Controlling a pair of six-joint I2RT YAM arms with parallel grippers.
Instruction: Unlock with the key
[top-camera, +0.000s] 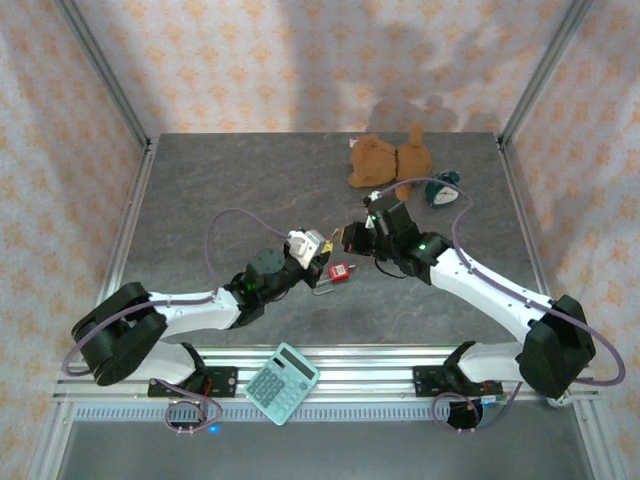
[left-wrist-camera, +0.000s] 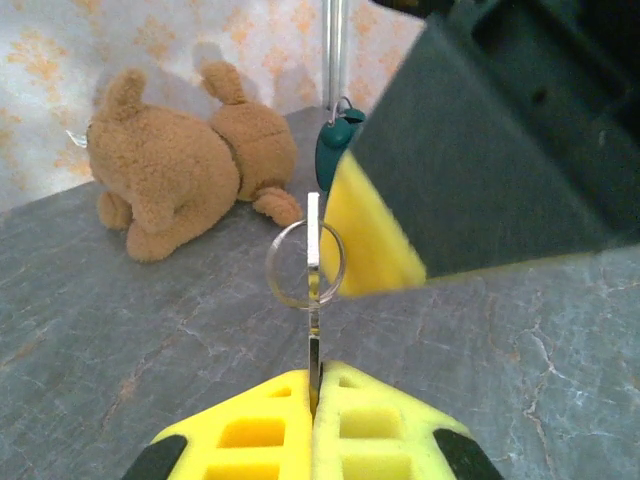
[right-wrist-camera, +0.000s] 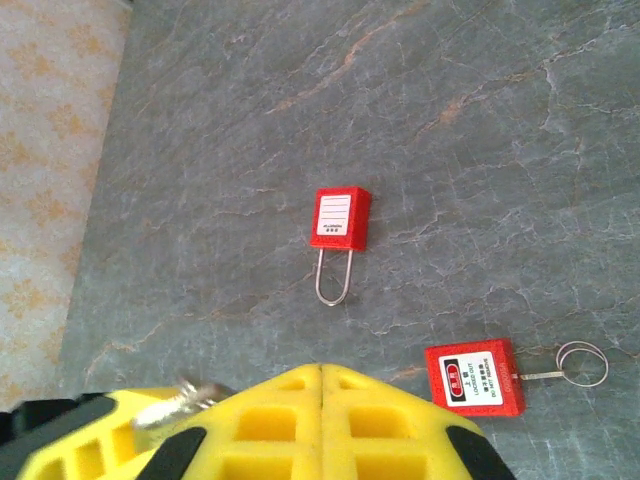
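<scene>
A: The left gripper is pinching the key, pads clamped tight on it, with the key sticking straight out from between them.
B: And the red padlock is lying flat on the table, ahead of the right gripper and apart from it. Those fingers are pressing together, gripping nothing.

Ringed key upright, red padlock lying flat
</scene>
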